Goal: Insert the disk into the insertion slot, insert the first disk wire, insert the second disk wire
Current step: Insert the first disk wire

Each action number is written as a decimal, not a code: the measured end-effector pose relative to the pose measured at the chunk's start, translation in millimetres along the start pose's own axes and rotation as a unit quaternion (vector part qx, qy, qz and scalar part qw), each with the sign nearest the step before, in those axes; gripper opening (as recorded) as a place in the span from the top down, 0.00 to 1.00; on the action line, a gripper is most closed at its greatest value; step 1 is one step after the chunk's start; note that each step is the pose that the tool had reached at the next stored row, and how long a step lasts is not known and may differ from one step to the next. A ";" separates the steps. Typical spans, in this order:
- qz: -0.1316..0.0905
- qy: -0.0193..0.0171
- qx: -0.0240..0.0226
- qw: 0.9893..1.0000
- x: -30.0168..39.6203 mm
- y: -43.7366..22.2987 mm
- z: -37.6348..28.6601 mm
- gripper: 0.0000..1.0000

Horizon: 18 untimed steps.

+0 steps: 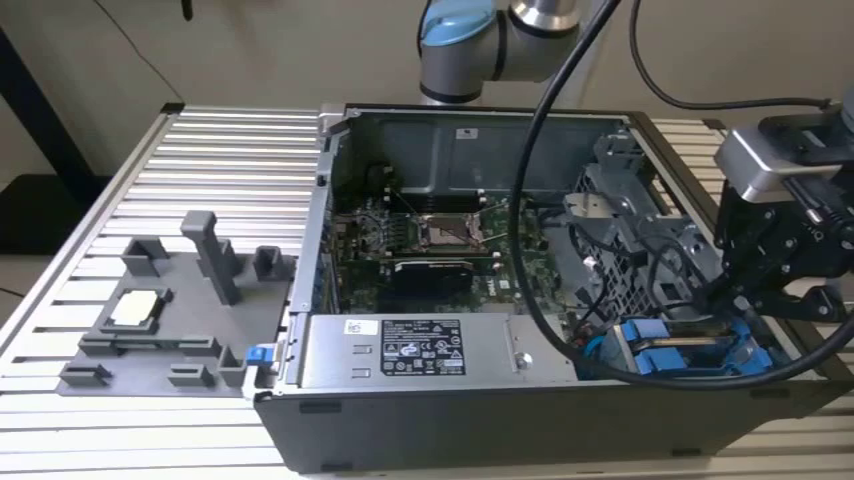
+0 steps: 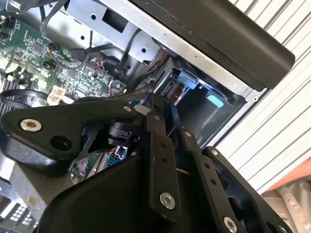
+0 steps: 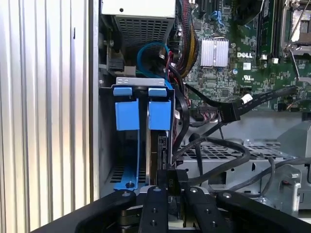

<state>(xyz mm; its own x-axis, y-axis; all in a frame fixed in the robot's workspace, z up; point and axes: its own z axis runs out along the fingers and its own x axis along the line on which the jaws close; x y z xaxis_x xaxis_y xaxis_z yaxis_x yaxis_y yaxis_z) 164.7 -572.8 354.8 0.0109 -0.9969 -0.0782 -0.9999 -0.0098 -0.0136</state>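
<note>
**A:** How does the claw stand?

**B:** Narrow. The gripper [image 3: 173,188] has its two black metal fingers pinched on one small, blocky, matt black connector [image 3: 173,178].

**A:** And the disk?

**B:** The disk [image 3: 160,116] is straight ahead of the fingertips, already seated in the insertion slot [image 3: 146,81], a bay of grey folded sheet metal. Its bright blue plastic carrier shows as a smooth square tab. A dark drive edge runs from the tab back toward the connector.

**A:** Just one carrier?

**B:** Two. The second blue carrier [image 3: 127,114] stands just beside the first, off to one side of the claw's line.

**A:** What else lies near the claw in the first wrist view?

**B:** One perforated grey bracket [image 3: 218,151] beside the fingers, with round black cables [image 3: 228,162] draped over it. Farther ahead are the green motherboard [image 3: 252,80] and one finned silver heatsink [image 3: 215,52].

**A:** What does the exterior view add?

**B:** The whole black tower case [image 1: 467,430] lying open on a ribbed aluminium table [image 1: 200,140]. It also shows a silver power supply [image 1: 334,355], and well away from the claw a grey fixture plate [image 1: 147,350] with upright posts.

**A:** And the second wrist view?

**B:** It shows the claw's bolted black linkage from close in, with both blue tabs beyond it.
</note>
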 end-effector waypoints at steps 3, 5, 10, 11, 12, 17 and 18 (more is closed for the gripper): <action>0.004 0.000 0.000 1.000 0.9 -0.6 1.3 0.81; 0.007 0.000 0.000 1.000 1.5 -1.0 2.2 0.81; 0.011 0.000 0.001 1.000 3.8 -1.7 4.8 0.81; 0.012 0.000 0.001 1.000 4.2 -1.8 5.5 0.81; 0.013 0.000 0.001 1.000 4.5 -1.8 6.2 0.81; 0.016 0.000 0.001 1.000 4.8 -1.8 9.0 0.81; 0.016 0.000 0.001 1.000 4.8 -1.8 9.4 0.81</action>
<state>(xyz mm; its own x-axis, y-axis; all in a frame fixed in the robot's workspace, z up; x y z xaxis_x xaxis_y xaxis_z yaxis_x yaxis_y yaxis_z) 166.7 -576.8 345.1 -0.0212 -0.9967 -0.0782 -0.9997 0.0223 -0.0128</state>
